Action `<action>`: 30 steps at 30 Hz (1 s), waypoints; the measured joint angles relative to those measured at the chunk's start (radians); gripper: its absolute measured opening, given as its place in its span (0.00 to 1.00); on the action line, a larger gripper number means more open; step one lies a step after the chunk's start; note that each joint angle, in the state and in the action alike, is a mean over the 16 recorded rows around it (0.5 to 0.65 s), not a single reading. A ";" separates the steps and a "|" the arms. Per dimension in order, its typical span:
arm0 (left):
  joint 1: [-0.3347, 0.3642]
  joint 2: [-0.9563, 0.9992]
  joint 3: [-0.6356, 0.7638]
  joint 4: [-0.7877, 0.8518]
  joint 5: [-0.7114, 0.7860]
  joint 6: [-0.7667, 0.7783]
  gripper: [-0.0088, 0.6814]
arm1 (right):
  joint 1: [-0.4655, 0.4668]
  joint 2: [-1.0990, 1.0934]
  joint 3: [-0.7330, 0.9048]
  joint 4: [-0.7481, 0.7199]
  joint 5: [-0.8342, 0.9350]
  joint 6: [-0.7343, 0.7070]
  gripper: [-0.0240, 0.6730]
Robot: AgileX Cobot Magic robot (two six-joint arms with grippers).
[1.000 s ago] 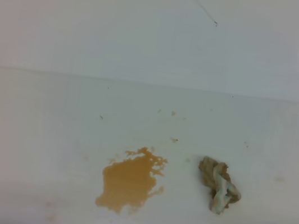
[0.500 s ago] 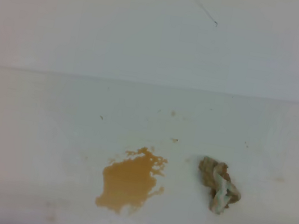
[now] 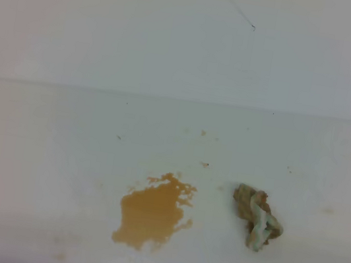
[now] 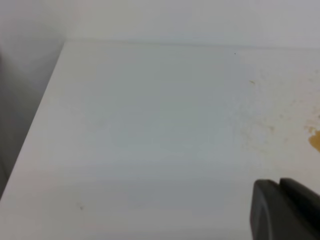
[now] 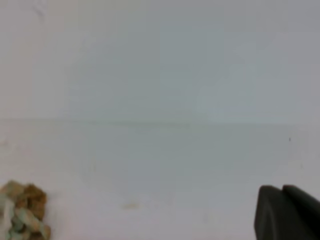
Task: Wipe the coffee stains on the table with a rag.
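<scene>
Rag [image 3: 257, 218] lies wadded on table [image 3: 45, 151], at 3 o'clock from coffee stains [image 3: 152, 213], apart. Right gripper [image 5: 287, 212] clenched, empty. Left gripper [image 4: 285, 210]: jaw state unclear.

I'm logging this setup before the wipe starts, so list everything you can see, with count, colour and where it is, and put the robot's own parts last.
coffee stains: one blotch, tan-orange, on the table near the front, left of the rag, apart from it
rag: one wadded lump, brown with pale greenish folds, on the table right of the blotch
small specks: a few, dark or tan, scattered behind the blotch
table: one, white, fills the lower part
wall: white, behind the table
left gripper: dark, corner of the left wrist view, touching nothing
right gripper: dark, shut, holding nothing
</scene>
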 joint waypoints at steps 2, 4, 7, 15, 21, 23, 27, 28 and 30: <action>0.000 0.000 -0.002 0.000 0.001 0.000 0.01 | 0.000 0.000 0.000 0.013 -0.060 0.037 0.03; 0.000 0.000 -0.007 0.000 0.001 0.000 0.01 | 0.000 0.000 0.000 0.027 -0.130 0.074 0.03; 0.000 0.000 -0.005 0.000 0.001 0.000 0.01 | 0.000 0.000 0.000 0.047 -0.247 0.128 0.03; 0.000 0.000 -0.002 0.000 0.002 0.000 0.01 | 0.000 0.003 -0.060 0.031 -0.411 0.267 0.03; 0.000 0.000 -0.002 0.000 0.002 0.000 0.01 | 0.000 0.057 -0.214 -0.074 -0.287 0.340 0.03; 0.000 0.001 -0.005 0.000 0.002 0.000 0.01 | 0.000 0.098 -0.284 -0.103 -0.196 0.357 0.03; 0.000 0.001 -0.005 0.000 0.002 0.000 0.01 | 0.000 0.220 -0.437 -0.117 0.024 0.325 0.03; 0.000 0.001 -0.007 0.000 0.002 0.000 0.01 | 0.000 0.258 -0.475 -0.107 0.082 0.296 0.03; 0.000 0.001 -0.002 0.000 0.002 0.000 0.01 | 0.000 0.341 -0.546 -0.070 0.194 0.217 0.03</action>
